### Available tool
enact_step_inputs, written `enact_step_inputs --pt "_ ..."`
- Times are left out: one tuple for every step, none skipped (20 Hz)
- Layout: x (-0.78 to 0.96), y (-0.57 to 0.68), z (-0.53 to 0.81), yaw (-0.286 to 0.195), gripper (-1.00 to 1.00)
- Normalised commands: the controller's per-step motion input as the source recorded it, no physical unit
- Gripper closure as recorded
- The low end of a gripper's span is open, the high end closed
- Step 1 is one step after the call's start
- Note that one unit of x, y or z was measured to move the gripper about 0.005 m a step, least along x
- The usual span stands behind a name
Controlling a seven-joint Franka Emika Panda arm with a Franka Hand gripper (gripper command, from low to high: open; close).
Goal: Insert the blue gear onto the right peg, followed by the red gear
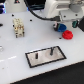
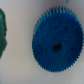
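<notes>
My tool (image 1: 59, 25) hangs just above the blue gear (image 2: 56, 46), which lies flat on the white surface (image 1: 20, 50) beside the red gear (image 1: 67, 34); whether the tool is open I cannot tell. The gear looks light, rigid, thin plastic: best pinched across its toothed rim. The right peg (image 1: 50, 50) stands well apart.
</notes>
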Motion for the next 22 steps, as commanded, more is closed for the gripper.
enact_step_inputs --pt "-0.49 -0.09 -0.09 0.0 -1.0" --pt "-0.51 -0.11 -0.09 0.0 -1.0" --pt "-0.5 -0.16 -0.09 0.0 -1.0" --pt "-0.51 -0.22 -0.09 0.0 -1.0" --pt "-0.57 -0.28 -0.1 0.0 -1.0" --pt "-0.58 -0.3 -0.09 0.0 -1.0" --pt "-0.55 -0.32 -0.07 0.0 -1.0" --pt "-0.5 -0.33 -0.05 0.0 -1.0" --pt "-0.51 -0.29 -0.06 0.0 -1.0" --pt "-0.46 -0.25 -0.04 0.0 -1.0" --pt "-0.45 -0.21 -0.04 0.0 -1.0" --pt "-0.41 -0.22 -0.05 0.0 -1.0" --pt "-0.32 -0.21 -0.07 0.0 -1.0" --pt "-0.23 -0.22 -0.13 0.0 -1.0" --pt "-0.09 -0.16 -0.16 0.0 -1.0" --pt "-0.06 -0.13 -0.17 0.0 -1.0" --pt "0.0 -0.06 -0.15 0.0 -1.0" --pt "0.0 -0.05 -0.17 0.0 -1.0" --pt "0.0 -0.03 -0.17 0.0 -1.0" --pt "0.0 -0.03 -0.19 0.0 -1.0" --pt "-0.05 -0.02 -0.23 0.0 -1.0" --pt "-0.09 -0.02 -0.26 0.0 -1.0"
